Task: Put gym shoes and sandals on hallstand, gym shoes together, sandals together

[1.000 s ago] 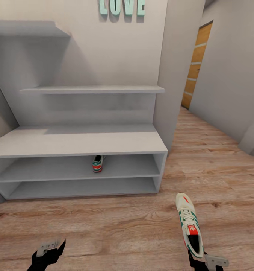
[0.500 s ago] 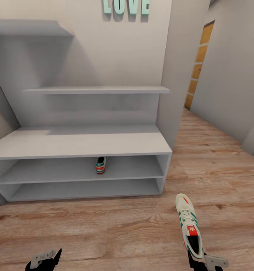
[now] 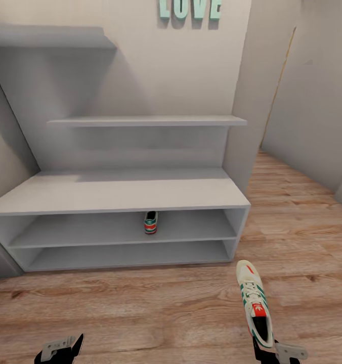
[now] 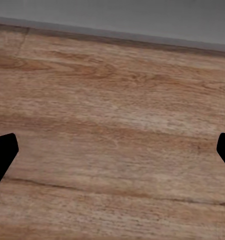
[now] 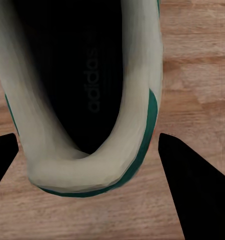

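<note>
The light-grey hallstand [image 3: 115, 191] stands ahead against the wall. One gym shoe [image 3: 150, 222] sits on its upper low shelf, heel toward me. The other gym shoe [image 3: 254, 306] hangs toe-forward over the corridor floor [image 3: 140, 313], with my right gripper [image 3: 273, 352] shut on its heel. In the right wrist view the shoe's heel opening [image 5: 87, 100] lies between the two fingers of the right gripper [image 5: 85, 150]. My left gripper [image 3: 59, 351] is low at the left, open and holding nothing; the left wrist view shows the left gripper [image 4: 112, 145] over bare planks. The sandals are out of view.
A grey wall corner [image 3: 257, 101] juts out just right of the hallstand, and the plank floor runs on past it to the right. Mint "LOVE" letters [image 3: 190, 9] hang above the stepped shelves. A thin strip of an orange door [image 3: 281, 83] shows beyond the corner.
The whole view has shifted, so the hallstand sits further right in the picture and the door is nearly hidden. The held gym shoe keeps its place by the right gripper. The left gripper sank slightly.
</note>
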